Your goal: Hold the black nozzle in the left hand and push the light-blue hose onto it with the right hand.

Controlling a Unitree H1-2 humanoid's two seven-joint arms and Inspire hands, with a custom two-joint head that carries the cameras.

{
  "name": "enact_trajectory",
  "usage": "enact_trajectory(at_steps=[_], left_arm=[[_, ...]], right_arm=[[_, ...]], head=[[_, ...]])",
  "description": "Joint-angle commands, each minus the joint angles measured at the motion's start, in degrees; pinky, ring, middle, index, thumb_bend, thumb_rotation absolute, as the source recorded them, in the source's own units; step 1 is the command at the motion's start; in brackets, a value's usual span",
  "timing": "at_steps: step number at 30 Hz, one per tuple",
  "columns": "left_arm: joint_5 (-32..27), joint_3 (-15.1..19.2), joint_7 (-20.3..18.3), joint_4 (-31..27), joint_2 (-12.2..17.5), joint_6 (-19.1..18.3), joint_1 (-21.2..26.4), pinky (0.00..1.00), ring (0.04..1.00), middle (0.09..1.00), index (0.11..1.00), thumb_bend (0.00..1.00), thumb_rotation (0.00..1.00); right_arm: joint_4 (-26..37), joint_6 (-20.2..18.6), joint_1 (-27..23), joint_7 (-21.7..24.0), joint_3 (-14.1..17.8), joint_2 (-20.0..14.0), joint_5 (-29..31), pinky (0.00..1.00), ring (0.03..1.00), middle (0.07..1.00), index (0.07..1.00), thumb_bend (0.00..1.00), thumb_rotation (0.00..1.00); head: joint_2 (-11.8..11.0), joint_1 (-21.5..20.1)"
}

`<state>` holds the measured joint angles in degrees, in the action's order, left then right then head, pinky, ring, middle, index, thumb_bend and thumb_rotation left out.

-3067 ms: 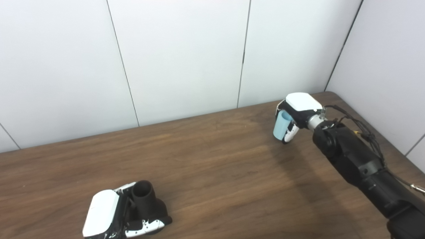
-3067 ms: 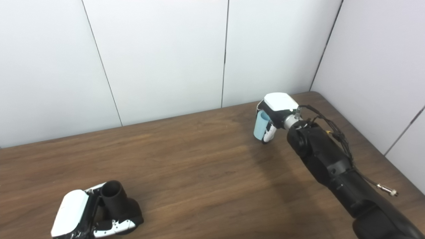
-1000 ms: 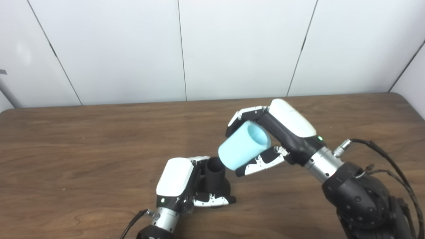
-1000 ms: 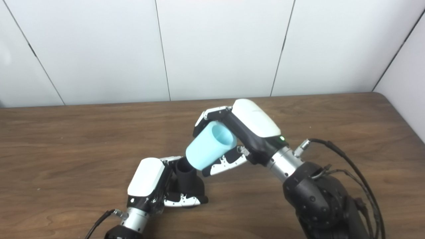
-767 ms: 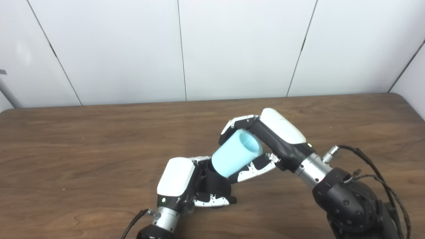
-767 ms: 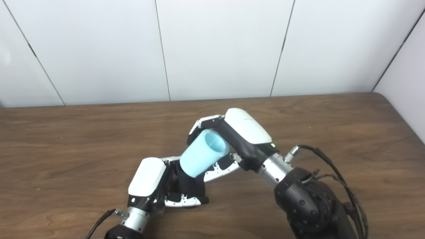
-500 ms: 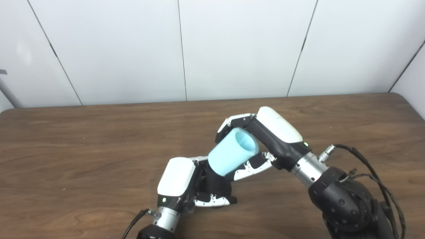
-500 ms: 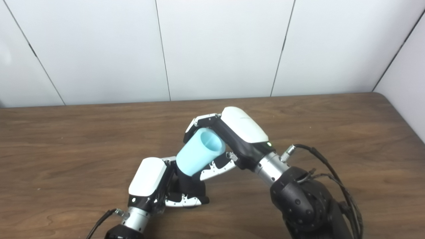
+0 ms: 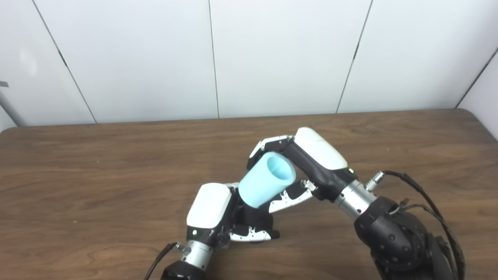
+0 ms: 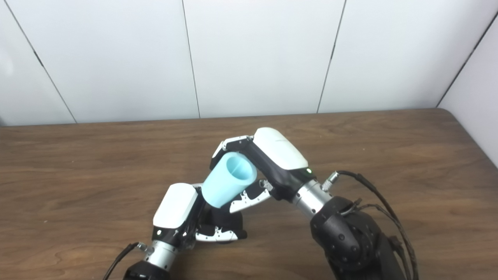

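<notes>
Light-blue hose [image 9: 267, 180]: short open sleeve, tilting over the black nozzle [image 9: 253, 218], its lower end covering the nozzle's neck. Right hand [image 9: 307, 167] is wrapping fingers around its mid-body; left hand [image 9: 218, 214] is clasping the nozzle on the table [image 9: 97, 175]. Probably light, squashable; mid-wall grip is suiting.

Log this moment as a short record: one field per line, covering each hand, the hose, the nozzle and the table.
left hand: shut on the black nozzle, low on the table
right hand: shut on the light-blue hose, fingers wrapped around it
hose: tilted, lower end over the nozzle's neck, upper end open
nozzle: mostly hidden; only its dark base shows
table: brown wood
</notes>
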<state>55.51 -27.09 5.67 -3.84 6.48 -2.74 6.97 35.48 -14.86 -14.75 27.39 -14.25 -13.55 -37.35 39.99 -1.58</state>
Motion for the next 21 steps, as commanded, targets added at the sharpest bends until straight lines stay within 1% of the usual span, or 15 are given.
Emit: enact_trajectory(at_steps=[1,6,12,21], left_arm=[[1.2,-0.7,-3.0,1.2,0.6,-1.5,-0.4,0.41,0.506,0.482,0.488,0.52,0.00],[1.3,-0.8,-2.5,1.1,0.8,-1.1,-0.4,0.40,0.501,0.483,0.488,0.52,0.00],[1.2,-0.9,-2.9,0.9,0.8,-1.4,-0.5,0.40,0.504,0.477,0.490,0.53,0.00],[1.3,-1.4,-3.3,0.4,0.7,-1.7,-0.9,0.38,0.481,0.445,0.497,0.52,0.00]], right_arm=[[0.6,2.2,-0.5,0.0,-0.5,-1.2,-0.7,0.29,0.389,0.514,0.527,0.49,0.00],[0.2,3.6,0.0,0.1,-1.4,-2.4,-2.2,0.28,0.380,0.506,0.538,0.49,0.00],[-0.1,3.3,-0.3,0.9,-1.4,-3.0,-2.6,0.28,0.383,0.505,0.541,0.49,0.00],[-1.1,3.1,-0.7,0.5,-0.9,-2.4,-2.4,0.28,0.382,0.510,0.532,0.49,0.00]], head=[[0.1,0.0],[0.2,-0.2],[0.4,-0.3],[0.5,-0.2]])
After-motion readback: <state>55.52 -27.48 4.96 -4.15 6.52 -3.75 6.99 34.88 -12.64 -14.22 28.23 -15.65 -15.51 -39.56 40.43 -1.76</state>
